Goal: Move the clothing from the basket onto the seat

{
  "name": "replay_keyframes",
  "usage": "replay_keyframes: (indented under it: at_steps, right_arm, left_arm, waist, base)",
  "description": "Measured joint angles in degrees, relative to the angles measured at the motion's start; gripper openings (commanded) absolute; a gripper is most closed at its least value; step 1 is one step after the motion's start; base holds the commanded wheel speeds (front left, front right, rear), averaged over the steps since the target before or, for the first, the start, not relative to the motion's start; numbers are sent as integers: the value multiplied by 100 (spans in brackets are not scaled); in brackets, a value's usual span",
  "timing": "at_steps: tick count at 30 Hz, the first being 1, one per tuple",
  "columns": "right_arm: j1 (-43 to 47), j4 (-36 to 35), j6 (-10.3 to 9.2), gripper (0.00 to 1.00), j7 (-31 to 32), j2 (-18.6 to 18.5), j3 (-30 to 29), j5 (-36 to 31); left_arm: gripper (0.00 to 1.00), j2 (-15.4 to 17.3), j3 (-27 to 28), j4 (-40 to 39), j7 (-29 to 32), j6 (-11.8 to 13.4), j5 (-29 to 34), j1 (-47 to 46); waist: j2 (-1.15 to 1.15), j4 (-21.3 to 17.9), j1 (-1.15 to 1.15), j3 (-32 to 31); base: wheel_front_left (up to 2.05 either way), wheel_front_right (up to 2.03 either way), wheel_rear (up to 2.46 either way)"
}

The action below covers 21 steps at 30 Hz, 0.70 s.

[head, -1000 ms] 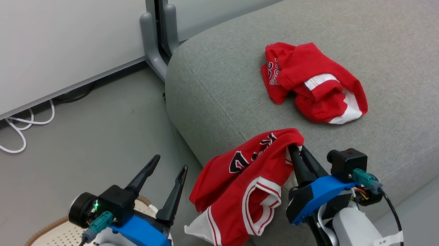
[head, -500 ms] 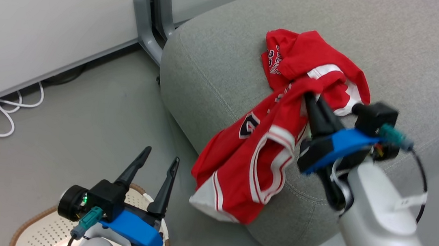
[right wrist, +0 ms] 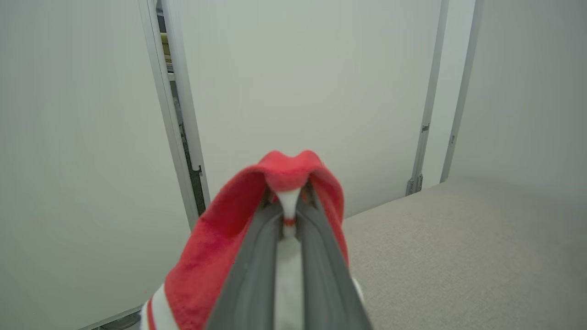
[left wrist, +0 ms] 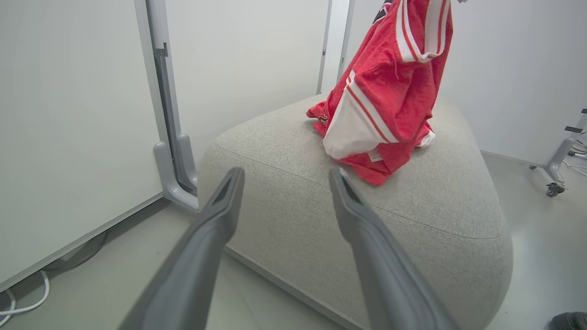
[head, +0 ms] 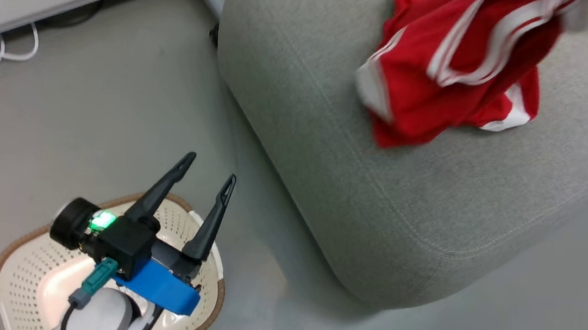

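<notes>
Clothing (head: 446, 66) looks all out of the basket (head: 21, 267), which sits on the floor (head: 113, 113) right under the left gripper (head: 211, 167), fingers spread wide, holding nothing. Further out, a red jersey (left wrist: 390, 91) dangles over the seat (head: 377, 206), pinched tight in the right gripper (right wrist: 289, 215). Another red piece (left wrist: 321, 117) lies just behind it. My worry: the cloth's draped over those fingertips, so it might snag on release and get dragged back off.
</notes>
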Motion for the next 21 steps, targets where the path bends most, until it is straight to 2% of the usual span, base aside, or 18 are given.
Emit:
replay_keyframes:
  at_steps: [4,10,15,21]
  right_arm:
    - [-508,-324,1,0,297,-170,-683,-307]
    - [-1085,-861,0,0,246,-416,-1733,-856]
    - [-1008,-1055,0,0,40,-263,-2218,-1038]
    - [-325,-889,0,0,-187,38,-2611,-1306]
  left_arm:
    - [100,287,-40,-256,1,0,11,-126]
    - [100,683,-169,-646,1,0,37,-438]
    - [100,877,-157,-1078,1,0,113,-592]
    - [100,1049,-103,-1379,1,0,147,-687]
  waist:
    - [0,118,0,388]
    - [0,320,0,970]
    - [0,484,0,1433]
    - [0,662,0,1907]
  base:
    - [0,0,0]
    - [0,0,0]
    - [0,0,0]
    - [0,0,0]
